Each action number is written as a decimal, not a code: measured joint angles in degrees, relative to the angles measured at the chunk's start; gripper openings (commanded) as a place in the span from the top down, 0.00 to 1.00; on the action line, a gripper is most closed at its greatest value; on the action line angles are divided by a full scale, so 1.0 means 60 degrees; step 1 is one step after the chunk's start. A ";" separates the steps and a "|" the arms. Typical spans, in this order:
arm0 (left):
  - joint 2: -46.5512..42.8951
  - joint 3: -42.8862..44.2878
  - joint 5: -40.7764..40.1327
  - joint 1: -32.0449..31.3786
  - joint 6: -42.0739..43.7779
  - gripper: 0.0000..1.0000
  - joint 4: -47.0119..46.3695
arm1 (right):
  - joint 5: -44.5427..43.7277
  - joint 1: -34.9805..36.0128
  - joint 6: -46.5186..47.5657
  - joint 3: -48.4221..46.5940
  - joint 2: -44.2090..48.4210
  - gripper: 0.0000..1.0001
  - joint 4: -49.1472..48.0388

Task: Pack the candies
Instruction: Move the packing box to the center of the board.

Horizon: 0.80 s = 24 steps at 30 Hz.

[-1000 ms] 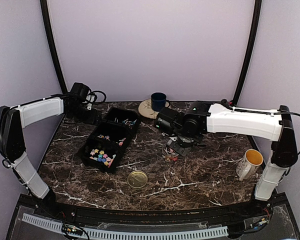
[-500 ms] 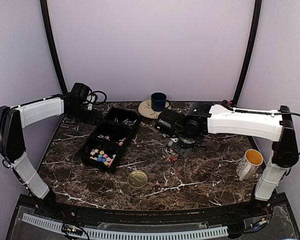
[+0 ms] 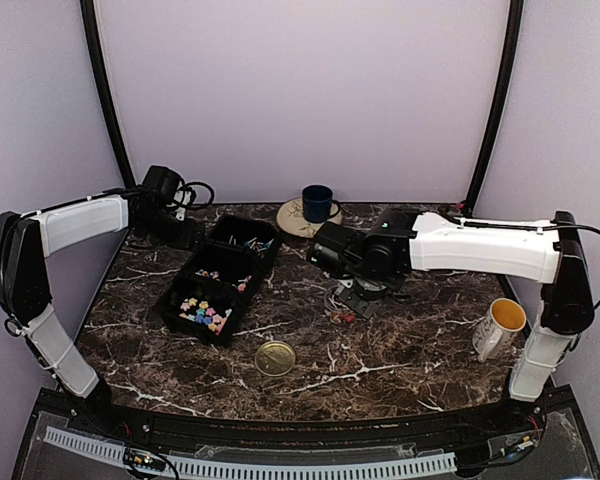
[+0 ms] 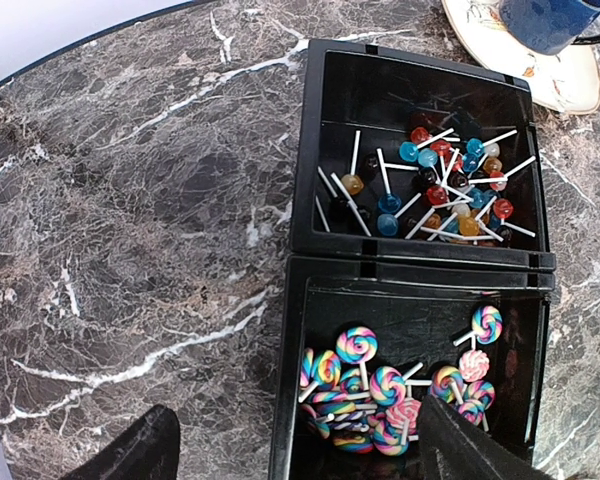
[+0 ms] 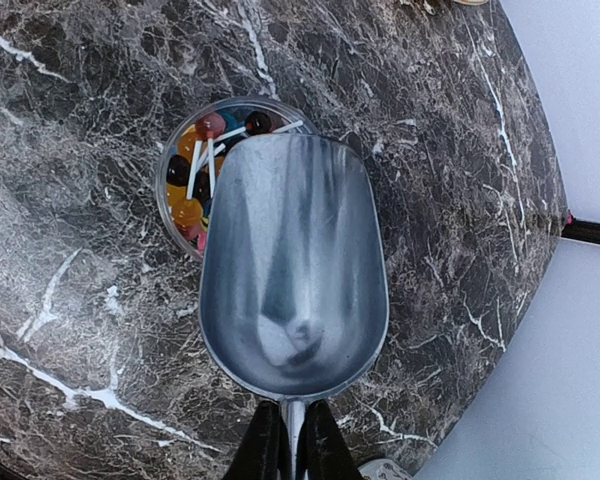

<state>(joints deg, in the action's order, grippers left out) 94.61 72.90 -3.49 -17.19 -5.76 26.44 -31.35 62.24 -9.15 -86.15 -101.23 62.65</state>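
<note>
A black three-part tray (image 4: 310, 150) holds candies: ball lollipops (image 4: 440, 190) in the far compartment, swirl lollipops (image 4: 380, 390) in the middle one, and pastel star-like pieces (image 3: 204, 312) in the near one. My left gripper (image 4: 295, 425) hangs open over the tray's left rim, holding nothing. My right gripper (image 5: 293, 440) is shut on the handle of a metal scoop (image 5: 292, 270). The scoop's bowl is empty. It hovers over a small clear jar (image 5: 170, 215), covering its right part. More candies (image 5: 195, 165) lie in the jar.
A gold lid (image 3: 275, 357) lies near the front centre. A white mug with a yellow inside (image 3: 500, 327) stands at the right edge. A blue cup (image 3: 317, 202) sits on a plate (image 3: 292, 218) at the back. Cables (image 3: 190, 192) loop from the left arm's wrist at the back left.
The right arm has stayed nearly in place with the scoop. The left arm has not moved.
</note>
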 measured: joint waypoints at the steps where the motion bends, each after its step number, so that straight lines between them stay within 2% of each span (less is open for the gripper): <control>1: 0.0000 0.0000 0.0000 -0.0011 0.0000 0.15 0.0000 | -0.0011 0.0011 -0.0004 -0.0055 -0.0011 1.00 -0.0007; 24: 0.0000 0.0000 0.0000 -0.0015 -0.0004 0.15 0.0000 | -0.0142 0.0197 0.0007 -0.0353 -0.0164 1.00 -0.0211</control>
<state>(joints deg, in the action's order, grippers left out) 94.61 72.90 -3.49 -17.28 -5.78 26.44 -32.21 63.42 -9.10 -88.27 -102.21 61.39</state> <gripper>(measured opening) 0.846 0.083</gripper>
